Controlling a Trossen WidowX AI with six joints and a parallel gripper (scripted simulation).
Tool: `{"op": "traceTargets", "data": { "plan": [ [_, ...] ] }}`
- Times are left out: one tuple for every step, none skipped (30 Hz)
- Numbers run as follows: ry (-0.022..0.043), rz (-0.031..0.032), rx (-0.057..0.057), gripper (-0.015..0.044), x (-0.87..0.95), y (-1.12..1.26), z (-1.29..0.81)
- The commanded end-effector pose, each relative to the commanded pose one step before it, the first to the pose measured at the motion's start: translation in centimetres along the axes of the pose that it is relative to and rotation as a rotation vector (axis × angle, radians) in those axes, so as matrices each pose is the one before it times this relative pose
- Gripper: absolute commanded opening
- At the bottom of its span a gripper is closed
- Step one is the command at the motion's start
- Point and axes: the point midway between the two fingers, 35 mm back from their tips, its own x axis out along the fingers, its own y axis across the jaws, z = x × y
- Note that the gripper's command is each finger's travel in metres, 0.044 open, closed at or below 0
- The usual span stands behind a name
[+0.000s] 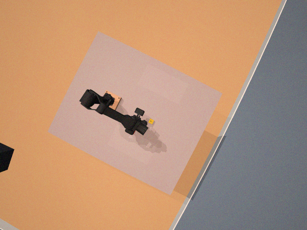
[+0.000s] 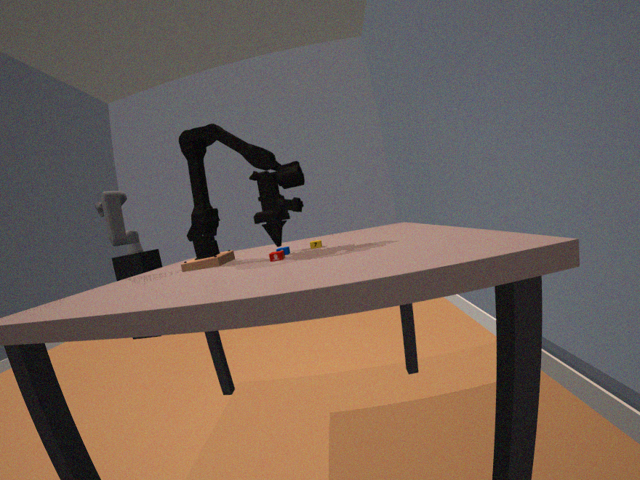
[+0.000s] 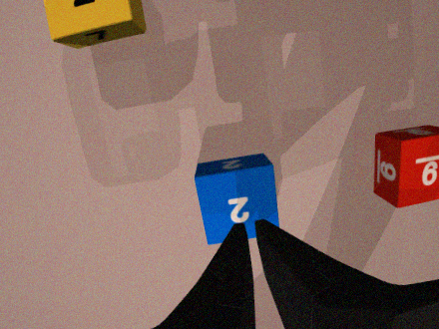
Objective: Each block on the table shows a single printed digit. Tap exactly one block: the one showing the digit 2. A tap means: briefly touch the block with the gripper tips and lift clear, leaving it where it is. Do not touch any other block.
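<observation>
The blue block (image 2: pixel 286 250) (image 3: pixel 215 191) shows a white 2 and sits on the table. It is hidden under the arm in the top view. My gripper (image 2: pixel 278 244) (image 3: pixel 250 231) points down with its tips nearly together. Nothing shows between the tips. In the wrist view they overlap the lower edge of the blue block's top face, close to the 2. In the exterior view the tips are at or just above the block's top. I cannot tell whether they touch it.
A yellow block (image 1: pixel 151 121) (image 2: pixel 312 244) (image 3: pixel 107 17) with a 7 sits beyond the blue block. A red block (image 2: pixel 273 257) (image 3: pixel 388 146) with a barred 6 or 9 sits on its other side. The wooden base plate (image 1: pixel 117 102) (image 2: pixel 222 260) is under the arm.
</observation>
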Motion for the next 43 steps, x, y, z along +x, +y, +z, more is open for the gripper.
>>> {"op": "traceTargets", "data": {
  "plan": [
    [0.00572, -0.00084, -0.0055, 0.0020, 0.743, -0.003, -0.147],
    [0.00002, 0.00000, 0.0000, 0.0020, 0.157, 0.001, -0.009],
    [0.00002, 0.00000, 0.0000, 0.0020, 0.126, 0.001, -0.008],
    [0.00001, 0.00000, 0.0000, 0.0020, 0.076, 0.001, -0.005],
    [0.00000, 0.00000, 0.0000, 0.0020, 0.025, 0.000, -0.002],
    [0.00000, 0.00000, 0.0000, 0.0020, 0.000, 0.000, 0.000],
    [0.00000, 0.00000, 0.0000, 0.0020, 0.000, 0.000, 0.000],
    [0.00000, 0.00000, 0.0000, 0.0020, 0.000, 0.000, 0.000],
    [0.00000, 0.00000, 0.0000, 0.0020, 0.000, 0.000, 0.000],
    [-0.00293, 0.00098, 0.0050, 0.0020, -0.453, 0.005, 0.084],
    [0.00067, -0.00024, -0.0013, 0.0020, -0.662, -0.005, 0.012],
    [0.00105, -0.00035, -0.0020, 0.0020, -1.004, -0.003, -0.019],
    [0.00073, -0.00023, -0.0013, 0.0020, -0.675, 0.001, -0.038],
    [0.00025, -0.00008, -0.0004, 0.0020, -0.226, 0.001, -0.017],
    [0.00000, 0.00000, 0.0000, 0.0020, 0.000, 0.000, 0.000],
    [0.00000, 0.00000, 0.0000, 0.0020, 0.000, 0.000, 0.000],
    [0.00000, 0.00000, 0.0000, 0.0020, 0.000, 0.000, 0.000],
    [-0.00019, 0.00029, 0.0000, 0.0046, -0.075, 0.183, 0.100],
    [-0.00054, 0.00087, 0.0000, 0.0072, -0.224, 0.558, 0.291],
    [-0.00081, 0.00146, 0.0000, 0.0099, -0.374, 0.955, 0.453],
    [-0.00087, 0.00184, 0.0000, 0.0125, -0.468, 1.237, 0.508],
    [-0.00071, 0.00185, 0.0000, 0.0151, -0.469, 1.283, 0.440],
    [-0.00055, 0.00184, 0.0000, 0.0178, -0.468, 1.322, 0.368],
    [-0.00040, 0.00181, 0.0000, 0.0204, -0.467, 1.357, 0.293],
    [-0.00025, 0.00178, 0.0000, 0.0230, -0.465, 1.386, 0.216],
    [-0.00010, 0.00174, 0.0000, 0.0256, -0.464, 1.411, 0.136],
    [0.00004, 0.00168, 0.0000, 0.0283, -0.462, 1.432, 0.055],
    [0.00018, 0.00162, 0.0000, 0.0309, -0.460, 1.447, -0.028],
    [0.00031, 0.00154, 0.0000, 0.0335, -0.458, 1.457, -0.112],
    [0.00043, 0.00146, 0.0000, 0.0361, -0.455, 1.462, -0.197],
    [0.00055, 0.00137, 0.0000, 0.0387, -0.453, 1.462, -0.283],
    [0.00065, 0.00127, 0.0000, 0.0400, -0.450, 1.456, -0.368],
    [0.00075, 0.00116, 0.0000, 0.0400, -0.447, 1.445, -0.454],
    [0.00084, 0.00105, 0.0000, 0.0400, -0.443, 1.429, -0.539],
    [0.00092, 0.00092, 0.0000, 0.0400, -0.438, 1.404, -0.622],
    [0.00078, 0.00065, 0.0000, 0.0400, -0.347, 1.103, -0.556],
    [0.00049, 0.00035, 0.0000, 0.0400, -0.207, 0.653, -0.359],
    [0.00017, 0.00011, 0.0000, 0.0400, -0.069, 0.216, -0.124],
    [0.00000, 0.00000, 0.0000, 0.0400, 0.000, 0.000, 0.000],
    [0.00000, 0.00000, 0.0000, 0.0400, 0.000, 0.000, 0.000],
    [0.00000, 0.00000, 0.0000, 0.0400, 0.000, 0.000, 0.000],
    [0.00000, 0.00000, 0.0000, 0.0400, 0.000, 0.000, 0.000],
    [0.00000, 0.00000, 0.0000, 0.0400, 0.000, 0.000, 0.000]
  ]
}}
